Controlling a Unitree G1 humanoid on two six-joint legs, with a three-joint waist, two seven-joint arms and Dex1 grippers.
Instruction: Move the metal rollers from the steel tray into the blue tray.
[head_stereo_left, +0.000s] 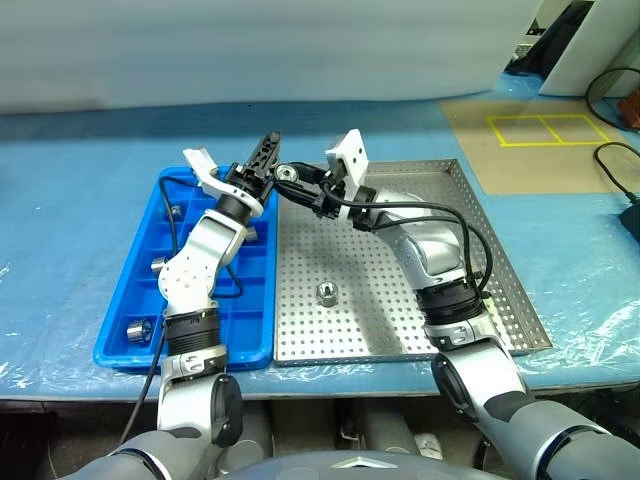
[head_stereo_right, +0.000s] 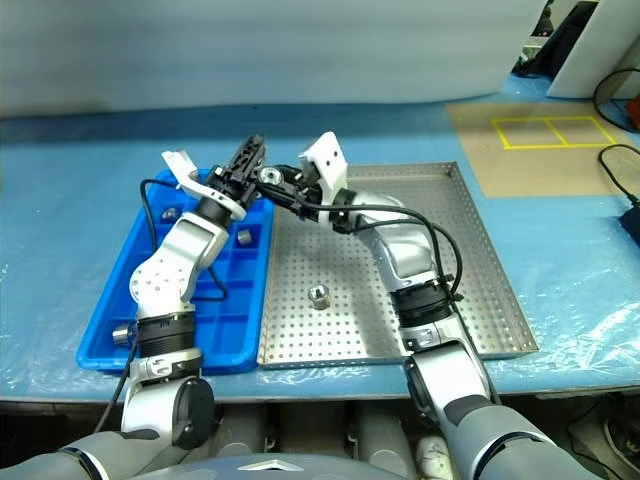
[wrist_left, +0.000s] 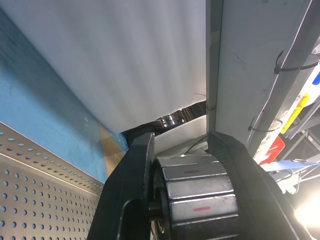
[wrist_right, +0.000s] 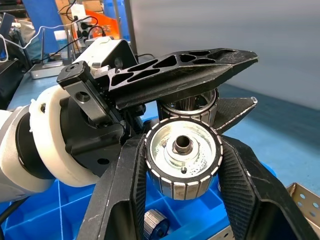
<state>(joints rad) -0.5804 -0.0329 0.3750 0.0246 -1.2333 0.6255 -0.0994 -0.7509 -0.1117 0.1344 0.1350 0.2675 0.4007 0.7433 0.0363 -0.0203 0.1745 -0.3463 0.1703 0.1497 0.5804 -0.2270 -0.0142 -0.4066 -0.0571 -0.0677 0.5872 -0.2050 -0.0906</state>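
Your desk (head_stereo_left: 80, 180) wears blue sheeting under a pale wall. Both jaws, left (head_stereo_left: 268, 158) and right (wrist_right: 182, 165), pinch one roller (wrist_right: 183, 149) each, above the blue tray (head_stereo_left: 140, 265).

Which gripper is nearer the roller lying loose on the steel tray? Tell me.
Right, marginally. The right gripper and the left gripper meet, each holding its own roller, above the steel tray's far left edge, beyond the loose roller.
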